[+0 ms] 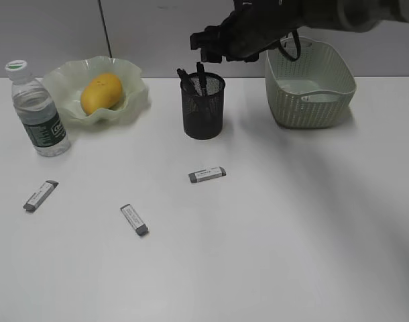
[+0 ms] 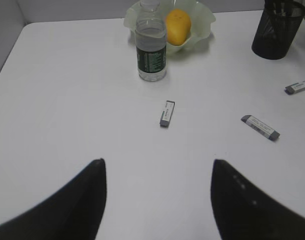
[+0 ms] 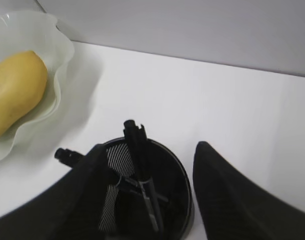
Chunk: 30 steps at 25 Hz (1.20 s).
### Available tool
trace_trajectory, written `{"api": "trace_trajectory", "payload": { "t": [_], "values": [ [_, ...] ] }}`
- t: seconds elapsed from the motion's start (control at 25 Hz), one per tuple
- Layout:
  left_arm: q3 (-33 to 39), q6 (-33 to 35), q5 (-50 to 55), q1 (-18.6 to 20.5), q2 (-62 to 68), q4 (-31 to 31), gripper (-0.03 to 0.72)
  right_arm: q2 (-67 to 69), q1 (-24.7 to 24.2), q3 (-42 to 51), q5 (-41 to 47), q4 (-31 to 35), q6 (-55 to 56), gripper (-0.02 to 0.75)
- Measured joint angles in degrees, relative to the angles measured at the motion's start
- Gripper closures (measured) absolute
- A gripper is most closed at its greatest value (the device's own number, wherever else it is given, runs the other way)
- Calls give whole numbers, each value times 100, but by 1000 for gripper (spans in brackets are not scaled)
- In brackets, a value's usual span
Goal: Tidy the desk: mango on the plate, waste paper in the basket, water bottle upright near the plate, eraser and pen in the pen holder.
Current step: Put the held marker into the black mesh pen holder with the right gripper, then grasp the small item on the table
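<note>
The mango (image 1: 101, 92) lies in the wavy green plate (image 1: 134, 74), and the water bottle (image 1: 37, 111) stands upright left of it. Two dark pens (image 1: 201, 77) stick out of the black mesh pen holder (image 1: 203, 117). My right gripper (image 1: 208, 45) hovers just above that cup. Its jaws (image 3: 151, 146) are open above the pens without gripping one. Three erasers (image 1: 207, 174) (image 1: 134, 219) (image 1: 41, 195) lie flat on the desk. My left gripper (image 2: 158, 161) is open over bare desk, near an eraser (image 2: 167, 113). The waste paper I cannot make out.
The green woven-look basket (image 1: 310, 84) stands at the back right, with a small pale shape on its floor. A grey wall runs along the desk's far edge. The right arm reaches in from the upper right, over the basket.
</note>
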Motion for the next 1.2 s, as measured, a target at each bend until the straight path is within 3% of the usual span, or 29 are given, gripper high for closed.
{"api": "trace_trajectory", "payload": {
  "t": [0.6, 0.88, 1.2],
  "values": [
    [0, 0, 0, 0, 0, 0, 214, -1376, -91, -9, 4295, -25, -1033, 288],
    [0, 0, 0, 0, 0, 0, 218, -2190, -491, 193, 5032, -49, -1051, 267],
    [0, 0, 0, 0, 0, 0, 222, -4032, -719, 2079, 4759, -66, -1051, 264]
  ]
}}
